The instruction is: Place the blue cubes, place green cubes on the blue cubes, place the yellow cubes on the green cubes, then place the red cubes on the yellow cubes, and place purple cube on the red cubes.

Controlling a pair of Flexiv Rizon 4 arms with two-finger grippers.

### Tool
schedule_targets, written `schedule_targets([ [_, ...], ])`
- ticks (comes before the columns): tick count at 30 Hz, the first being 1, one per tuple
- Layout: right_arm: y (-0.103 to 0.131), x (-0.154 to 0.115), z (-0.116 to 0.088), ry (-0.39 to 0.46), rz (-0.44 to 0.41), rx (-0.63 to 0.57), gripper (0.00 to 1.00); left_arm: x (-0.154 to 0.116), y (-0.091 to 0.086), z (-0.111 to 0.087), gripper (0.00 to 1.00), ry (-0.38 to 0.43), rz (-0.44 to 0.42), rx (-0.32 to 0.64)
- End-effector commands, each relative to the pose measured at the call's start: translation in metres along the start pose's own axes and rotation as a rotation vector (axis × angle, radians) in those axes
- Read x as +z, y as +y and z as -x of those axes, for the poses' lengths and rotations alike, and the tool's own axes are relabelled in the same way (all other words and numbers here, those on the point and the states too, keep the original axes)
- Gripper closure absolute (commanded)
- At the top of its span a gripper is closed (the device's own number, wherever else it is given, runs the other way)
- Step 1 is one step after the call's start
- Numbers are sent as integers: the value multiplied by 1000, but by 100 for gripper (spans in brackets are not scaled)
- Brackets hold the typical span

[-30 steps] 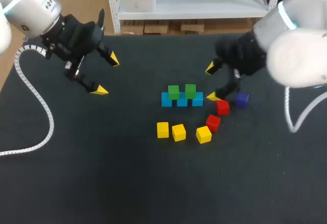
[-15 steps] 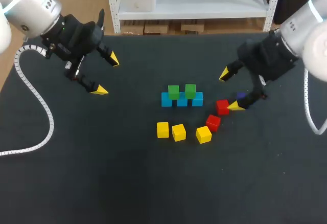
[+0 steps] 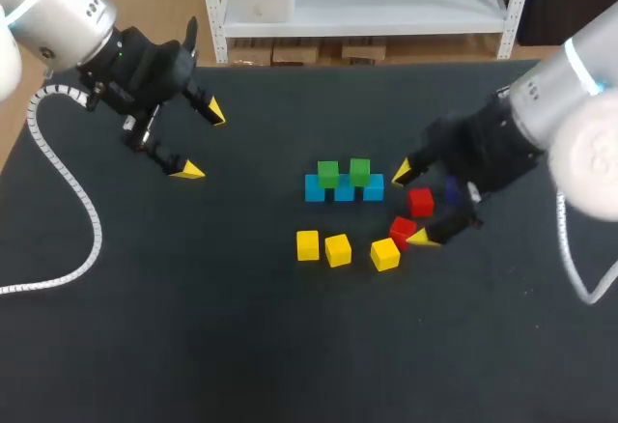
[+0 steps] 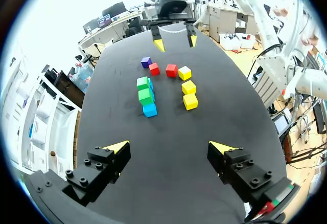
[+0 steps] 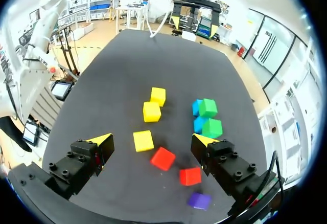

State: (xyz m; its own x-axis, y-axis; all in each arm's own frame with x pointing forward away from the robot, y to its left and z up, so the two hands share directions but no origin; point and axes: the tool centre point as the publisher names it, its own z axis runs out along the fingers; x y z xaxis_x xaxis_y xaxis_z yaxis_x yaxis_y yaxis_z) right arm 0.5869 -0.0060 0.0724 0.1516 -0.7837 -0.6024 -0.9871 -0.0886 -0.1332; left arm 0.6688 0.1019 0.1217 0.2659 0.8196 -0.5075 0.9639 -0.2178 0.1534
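Three blue cubes [image 3: 345,192] lie in a row at the table's middle, with two green cubes [image 3: 328,173] on top of them. In front lie three yellow cubes [image 3: 338,249] and, to their right, two red cubes [image 3: 403,231]. The purple cube [image 3: 451,189] is half hidden behind my right gripper [image 3: 409,205], which hangs open above the red cubes and holds nothing. In the right wrist view the nearest yellow cube [image 5: 143,140] and a red cube [image 5: 163,158] lie below the open right gripper [image 5: 152,141]. My left gripper [image 3: 203,140] stands open and empty at the far left, well away from the cubes [image 4: 145,96].
The dark table [image 3: 193,326] has free room at the front and on the left. A white cable [image 3: 68,191] from my left arm curls over the table's left side. Shelving stands beyond the far edge.
My right gripper swung out to the right, then came forward and back left over the red cubes, now covering part of the purple cube. The left arm and all cubes stayed put.
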Motion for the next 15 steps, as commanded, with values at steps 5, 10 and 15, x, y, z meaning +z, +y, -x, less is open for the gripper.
schedule_targets([
  [5, 5, 32, 24, 32, 9, -33, 0, 0, 0, -1, 0, -1, 0, 2],
  [10, 5, 51, 31, 59, 45, -47, 0, 0, 0, -1, 0, -1, 0, 2],
  [15, 4, 67, 33, 83, 80, -65, 0, 0, 0, -1, 0, -1, 0, 2],
])
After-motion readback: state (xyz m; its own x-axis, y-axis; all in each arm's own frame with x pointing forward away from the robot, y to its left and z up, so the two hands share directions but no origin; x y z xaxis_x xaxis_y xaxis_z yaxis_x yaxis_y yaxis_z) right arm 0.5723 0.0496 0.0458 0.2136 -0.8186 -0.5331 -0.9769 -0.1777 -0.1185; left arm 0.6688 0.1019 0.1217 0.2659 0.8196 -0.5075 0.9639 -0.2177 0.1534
